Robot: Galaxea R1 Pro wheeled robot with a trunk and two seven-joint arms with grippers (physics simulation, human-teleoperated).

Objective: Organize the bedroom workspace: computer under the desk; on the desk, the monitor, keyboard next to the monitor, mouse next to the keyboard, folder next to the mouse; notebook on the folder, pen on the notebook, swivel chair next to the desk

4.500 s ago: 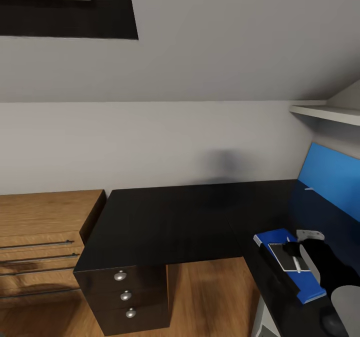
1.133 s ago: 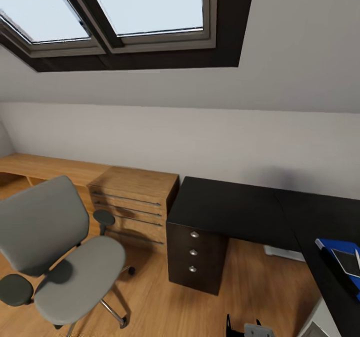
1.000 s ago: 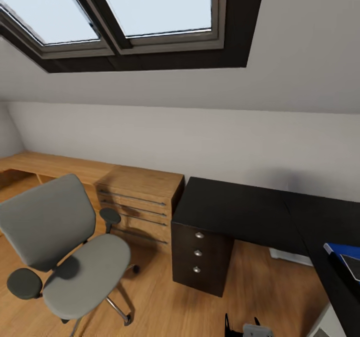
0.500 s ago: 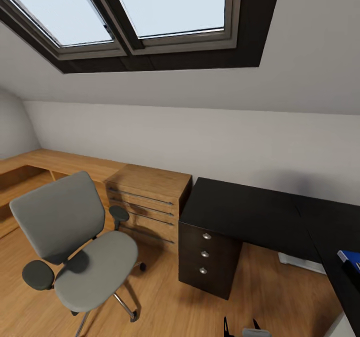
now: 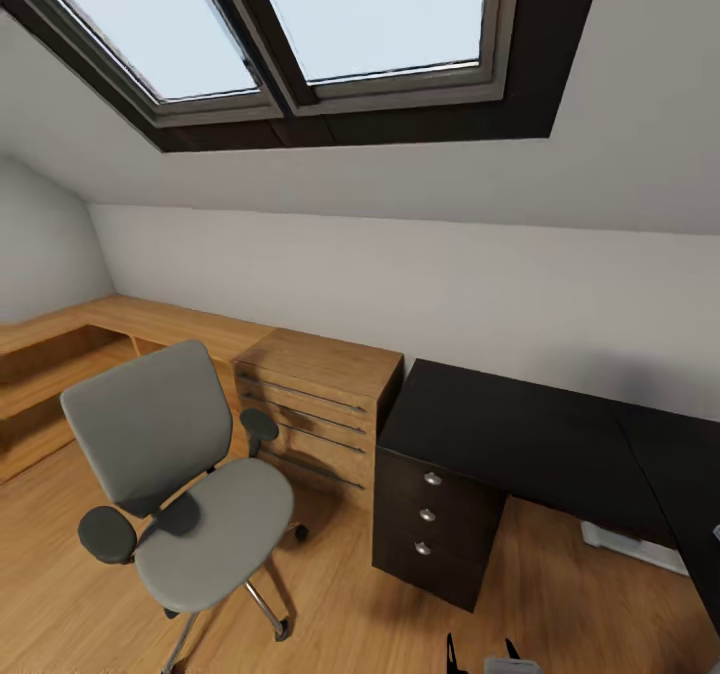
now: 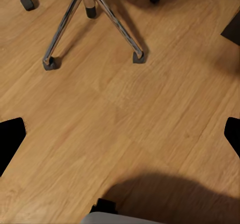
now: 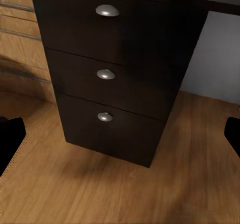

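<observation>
The swivel chair, grey with round black armrests, stands on the wood floor left of the desk and apart from it, its seat bare. Its chrome star base with black casters shows in the left wrist view. The glossy black desk runs along the wall at the right, and its drawer unit with three silver knobs faces the right wrist camera. My left gripper is open over bare floor. My right gripper is open, holds nothing and points at the drawers. The folder, notebook and pen are out of view.
A light wooden dresser stands between chair and desk, joined to a low wooden bench along the left wall. Something white lies low under the desk. Skylights sit in the sloped ceiling.
The head view has swung left, so the chair and desk slide rightward in the picture and the blue folder leaves at the right edge. Nothing in the room itself has moved.
</observation>
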